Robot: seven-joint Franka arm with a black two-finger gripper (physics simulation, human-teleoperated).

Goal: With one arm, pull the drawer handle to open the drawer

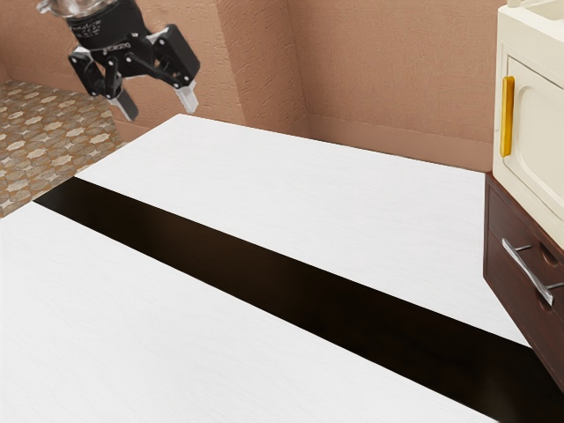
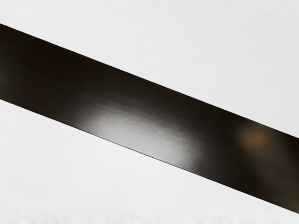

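While the gripper (image 1: 160, 104) hangs in the air at the exterior view's upper left, near the table's (image 1: 370, 203) far-left corner as seen there, its two fingers stand wide apart with nothing between them. The drawer handle (image 1: 527, 270), a silvery bar, is well apart from it, on the dark wooden drawer (image 1: 504, 216) where the table's far edge ends at the exterior view's right. Above that drawer is a cream door (image 1: 538, 115) with a yellow handle (image 1: 508, 116). A dark band (image 1: 264, 273) crosses the white tabletop, and in the wrist view it carries a pale glare.
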